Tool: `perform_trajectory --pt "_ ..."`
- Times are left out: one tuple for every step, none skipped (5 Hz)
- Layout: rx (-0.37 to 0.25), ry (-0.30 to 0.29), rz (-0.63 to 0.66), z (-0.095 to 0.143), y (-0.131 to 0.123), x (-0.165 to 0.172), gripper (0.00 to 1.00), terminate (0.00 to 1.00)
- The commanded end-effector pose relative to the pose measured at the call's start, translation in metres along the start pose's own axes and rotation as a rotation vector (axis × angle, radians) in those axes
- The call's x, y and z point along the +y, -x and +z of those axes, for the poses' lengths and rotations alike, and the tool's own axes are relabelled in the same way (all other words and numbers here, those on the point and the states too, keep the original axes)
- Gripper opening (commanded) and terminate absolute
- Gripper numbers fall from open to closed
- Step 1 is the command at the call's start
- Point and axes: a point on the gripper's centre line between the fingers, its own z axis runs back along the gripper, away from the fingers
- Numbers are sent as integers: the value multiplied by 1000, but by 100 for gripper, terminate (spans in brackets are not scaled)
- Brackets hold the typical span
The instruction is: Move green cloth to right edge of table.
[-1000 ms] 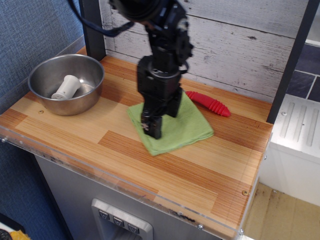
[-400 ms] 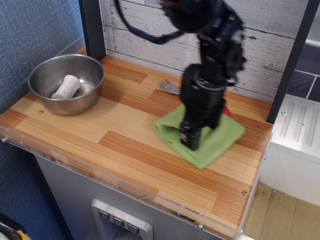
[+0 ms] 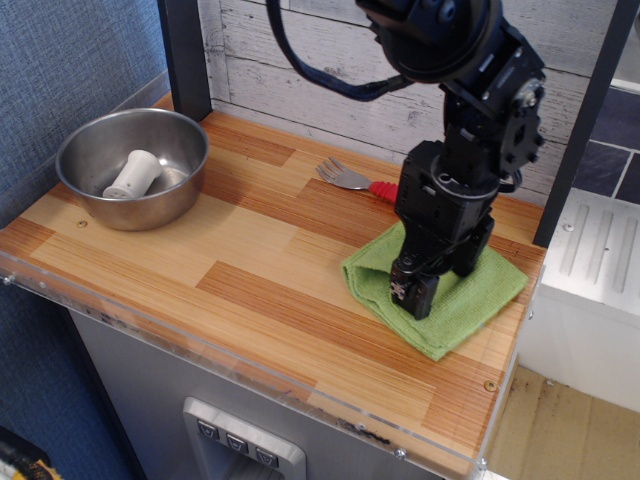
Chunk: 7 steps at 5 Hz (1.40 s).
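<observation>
We see the gripper pressed down onto the green cloth, its black fingertips spread apart against the fabric; they do not pinch a fold but merely push on it. The arm's body hides the cloth's far middle. The cloth lies at the table's 3 o'clock side, its right corner almost at the clear rim, with bare planks open toward 9 o'clock and 6 o'clock. At 12 o'clock from the cloth, a fork shows its tines and a bit of red handle; the rest is hidden behind the arm. Toward 10 o'clock, well apart, a steel bowl holds a white object. No writing is readable.
</observation>
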Motion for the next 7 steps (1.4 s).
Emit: perform_trajectory --pt "-1 69 -1 24 2 -3 100 0" --pt "0 78 8 29 -2 -3 100 0" --pt "-11 96 19 41 -7 -4 100 0" --pt "-41 140 25 62 -13 -7 100 0" --pt "-74 190 27 88 -18 -10 100 0" --pt "-106 242 41 111 -22 -10 100 0" --pt "-120 270 55 125 -23 -11 100 0"
